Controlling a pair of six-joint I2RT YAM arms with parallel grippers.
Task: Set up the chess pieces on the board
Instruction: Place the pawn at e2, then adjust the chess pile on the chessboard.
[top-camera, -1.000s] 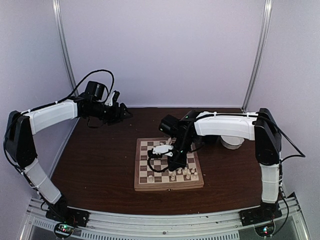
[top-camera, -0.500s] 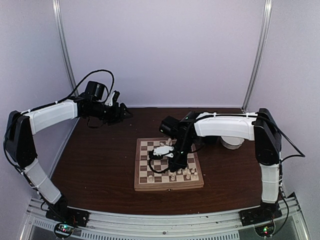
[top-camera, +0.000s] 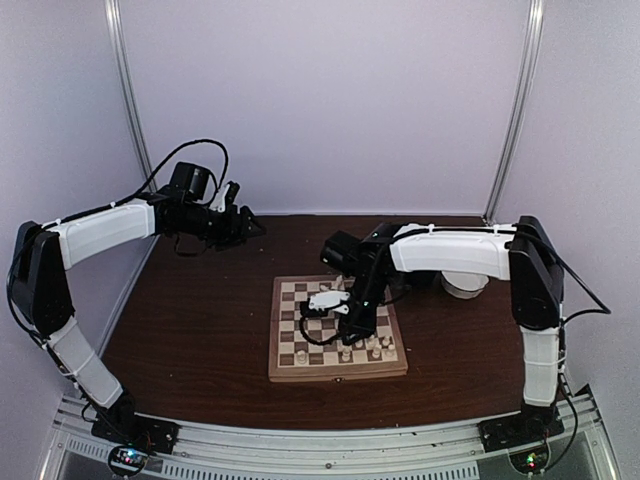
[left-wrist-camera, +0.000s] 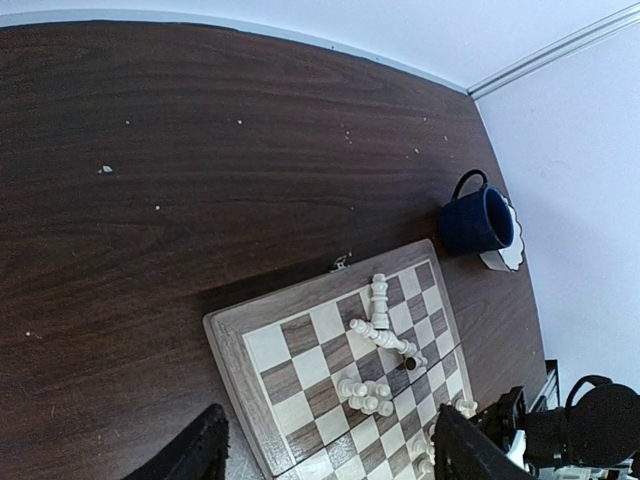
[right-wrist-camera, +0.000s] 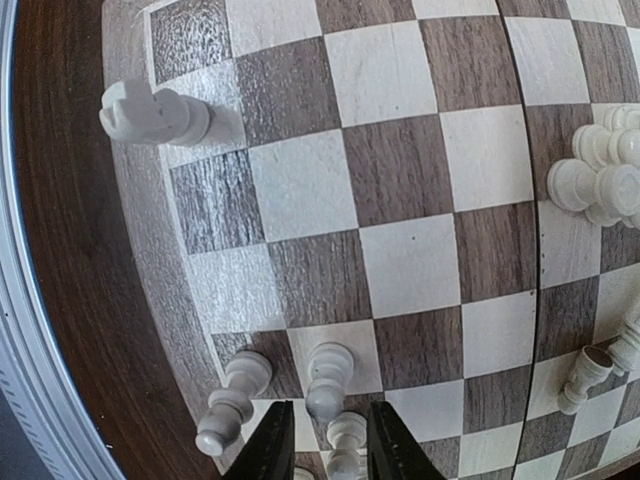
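Board (top-camera: 336, 374): checked wood, light rim, on dark table (top-camera: 200, 330).
Chess pieces (right-wrist-camera: 328, 375): turned cream figures on the board, some upright, some toppled.
Right gripper (right-wrist-camera: 328, 425): black fingers parted around one piece.
Left gripper (left-wrist-camera: 330, 440): spread, empty.

The board (top-camera: 337, 330) lies on the counter (top-camera: 190, 330), centre of the top view. Chess pieces (top-camera: 365, 345) stand along its lower right edge; others cluster near its middle. To the board's upper right, a mug (left-wrist-camera: 478, 218) sits just beside a bowl (top-camera: 465, 285).
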